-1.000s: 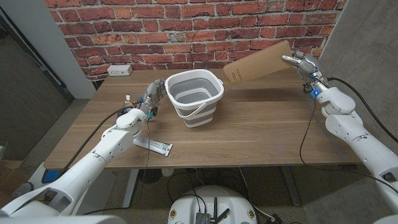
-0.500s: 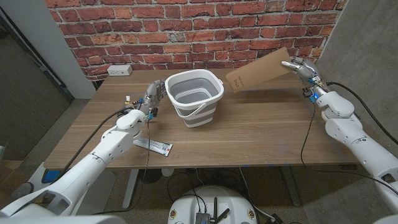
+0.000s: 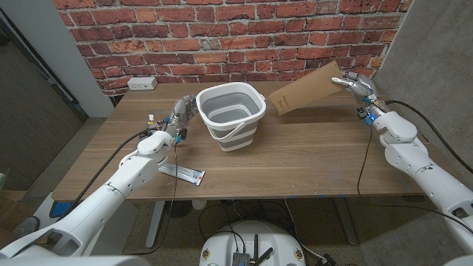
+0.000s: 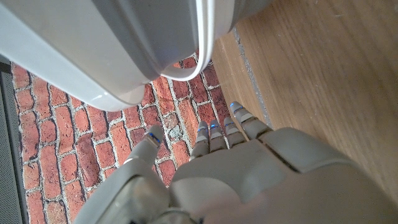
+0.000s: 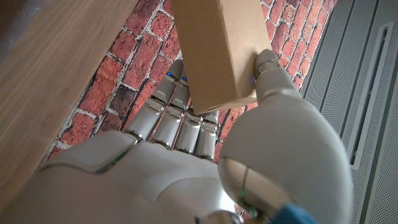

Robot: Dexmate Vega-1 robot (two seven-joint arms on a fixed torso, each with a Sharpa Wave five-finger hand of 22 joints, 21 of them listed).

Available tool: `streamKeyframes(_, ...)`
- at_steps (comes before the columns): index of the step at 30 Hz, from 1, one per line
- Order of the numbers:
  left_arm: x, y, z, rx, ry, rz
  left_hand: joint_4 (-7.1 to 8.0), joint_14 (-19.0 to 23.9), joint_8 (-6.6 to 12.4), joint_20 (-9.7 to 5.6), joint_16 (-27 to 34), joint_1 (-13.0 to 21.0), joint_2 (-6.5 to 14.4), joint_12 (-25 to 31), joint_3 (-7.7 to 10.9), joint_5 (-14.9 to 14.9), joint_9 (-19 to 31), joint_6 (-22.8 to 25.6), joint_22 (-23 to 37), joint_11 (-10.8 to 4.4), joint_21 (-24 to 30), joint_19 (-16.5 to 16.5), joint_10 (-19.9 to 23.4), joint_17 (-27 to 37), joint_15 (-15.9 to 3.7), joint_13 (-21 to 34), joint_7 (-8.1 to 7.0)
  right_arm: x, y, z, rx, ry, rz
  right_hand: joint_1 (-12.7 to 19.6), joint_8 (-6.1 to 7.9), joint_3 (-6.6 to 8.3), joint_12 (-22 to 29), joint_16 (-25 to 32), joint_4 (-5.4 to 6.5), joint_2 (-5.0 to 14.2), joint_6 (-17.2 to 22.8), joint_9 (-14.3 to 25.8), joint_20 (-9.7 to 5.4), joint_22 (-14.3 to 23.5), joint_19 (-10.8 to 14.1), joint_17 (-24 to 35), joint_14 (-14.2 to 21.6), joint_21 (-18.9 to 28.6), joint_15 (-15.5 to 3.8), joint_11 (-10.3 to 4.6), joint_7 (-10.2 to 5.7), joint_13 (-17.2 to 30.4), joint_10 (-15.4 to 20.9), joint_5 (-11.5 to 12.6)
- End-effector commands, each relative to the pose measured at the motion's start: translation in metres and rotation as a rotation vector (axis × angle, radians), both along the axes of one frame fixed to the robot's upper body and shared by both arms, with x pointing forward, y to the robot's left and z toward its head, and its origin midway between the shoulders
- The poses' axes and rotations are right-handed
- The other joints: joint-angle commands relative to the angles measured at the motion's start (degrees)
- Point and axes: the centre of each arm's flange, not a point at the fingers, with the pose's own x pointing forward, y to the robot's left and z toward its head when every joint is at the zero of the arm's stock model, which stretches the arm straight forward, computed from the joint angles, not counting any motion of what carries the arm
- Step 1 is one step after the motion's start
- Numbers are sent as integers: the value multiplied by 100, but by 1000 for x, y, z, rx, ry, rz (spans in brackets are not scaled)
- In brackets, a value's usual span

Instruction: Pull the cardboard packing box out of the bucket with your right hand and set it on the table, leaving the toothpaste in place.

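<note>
- Table (image 3: 310, 159): wooden, w/ brick wall behind. Step in hand, as I judged it: box was already clear of the bucket and up in the air, so only the set-down was left.
- Bucket (image 3: 229, 114): grey-white, stood mid-table, handle hanging at the front. Looked empty from the head view, though I couldn't see right to the bottom.
- Box (image 3: 307, 87): flat brown cardboard, held off the table to the right of the bucket, tilted, far end high, low end pointing toward the bucket but apart from it.
- Right hand (image 3: 356, 83): clamped on the box's high end. In the right wrist view the thumb sat on one face and the fingers (image 5: 180, 121) on the other, pinching the box's end.
- Next move, my guess: lower the arm over bare table right of the bucket, level the box out, let go only once it lay on the wood. Risk: the thin end-grip could let it pivot or slip.
- Left hand (image 3: 181, 114): stood just beside the bucket's left side, fingers fairly straight, holding nothing. Touching the bucket or not, couldn't tell.
- Toothpaste (image 3: 183, 173): flat pack lay on the table near the front edge, by the left arm, well apart from the box. Not in the bucket.
</note>
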Motion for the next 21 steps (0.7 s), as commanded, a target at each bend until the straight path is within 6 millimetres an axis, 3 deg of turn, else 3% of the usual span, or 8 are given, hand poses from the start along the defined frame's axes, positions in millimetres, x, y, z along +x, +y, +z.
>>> streamKeyframes(1, -4, 0, -3, 2, 8, 6, -15, -4, 15, -192, -4, -37, 330, -7, 50, -8, 23, 61, 25, 27, -2, 42, 2, 14, 17, 7, 12, 5, 6, -10, -27, 18, -37, 793, 28, -15, -18, -17, -14, 797, 759, 70, -764, 8, -51, 28, 17, 7, -783, -471, -691, 27, 511, 46)
streamKeyframes(21, 6, -6, 5, 13, 1, -20, -13, -5, 13, -187, -3, -37, 335, -7, 59, -8, 23, 58, 25, 30, 0, 44, 2, 14, 17, 8, 10, 13, 12, -20, -73, 34, -73, 875, 2, -34, -62, -60, -29, 784, 795, 74, -764, 11, -103, 58, -6, -1, -794, -461, -760, 45, 454, 74)
